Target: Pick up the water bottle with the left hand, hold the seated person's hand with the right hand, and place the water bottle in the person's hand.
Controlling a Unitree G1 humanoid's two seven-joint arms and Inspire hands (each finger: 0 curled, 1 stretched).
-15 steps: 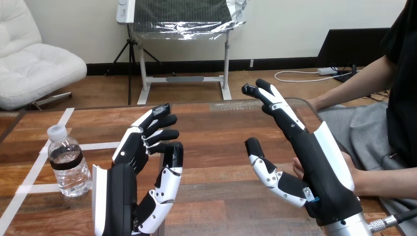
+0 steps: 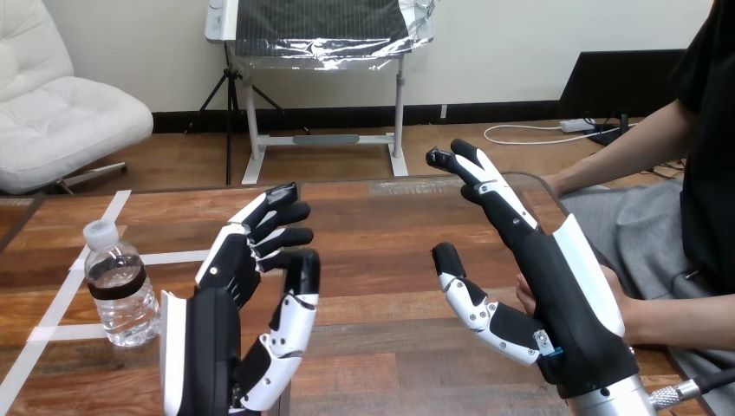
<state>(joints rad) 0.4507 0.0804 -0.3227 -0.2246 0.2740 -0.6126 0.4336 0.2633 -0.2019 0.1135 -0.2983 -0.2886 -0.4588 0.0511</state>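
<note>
Bright, even indoor light, pale sheen on the wooden table (image 2: 381,243), soft shadow beneath the water bottle (image 2: 121,290).

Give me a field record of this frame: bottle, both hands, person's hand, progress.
water bottle: upright, capped, standing on the table at its left side
left hand: open, fingers relaxed, raised to the right of the bottle, apart from it
right hand: open, fingers straight, thumb spread
person's hand: at the view's right, mostly hidden behind the right hand; contact cannot be told
progress: bottle not yet picked up, no hold on the person's hand visible
</note>
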